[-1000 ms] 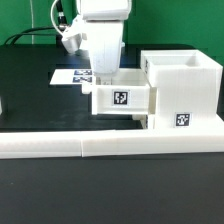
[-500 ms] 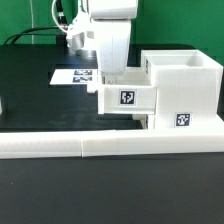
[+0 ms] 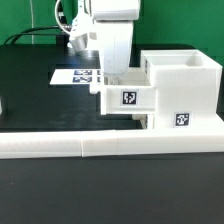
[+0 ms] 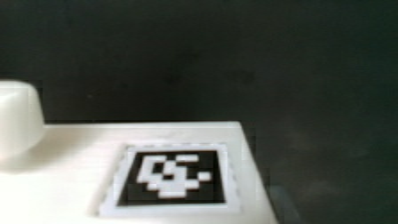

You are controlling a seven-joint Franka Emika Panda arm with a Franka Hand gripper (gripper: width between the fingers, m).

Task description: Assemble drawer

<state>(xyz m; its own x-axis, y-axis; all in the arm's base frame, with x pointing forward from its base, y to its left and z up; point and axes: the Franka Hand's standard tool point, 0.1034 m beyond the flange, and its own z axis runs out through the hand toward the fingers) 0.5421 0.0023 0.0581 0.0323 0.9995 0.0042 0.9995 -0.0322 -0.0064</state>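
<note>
The drawer's large white housing stands at the exterior view's right, with a tag on its front. My gripper comes down from above and is shut on the wall of a small white open-top tray. It holds the tray off the black table, with the tray's right end against the housing's left side. The tray's front bears a tag. In the wrist view the tray's white surface and a tag fill the near part. A blurred white rounded shape stands beside them; the fingertips do not show.
The long low white bar runs across the black table. The marker board lies flat behind the gripper. A small white piece shows under the tray, against the housing. A cable hangs behind the arm.
The gripper and the tray have moved a little toward the exterior view's right, closer to the housing.
</note>
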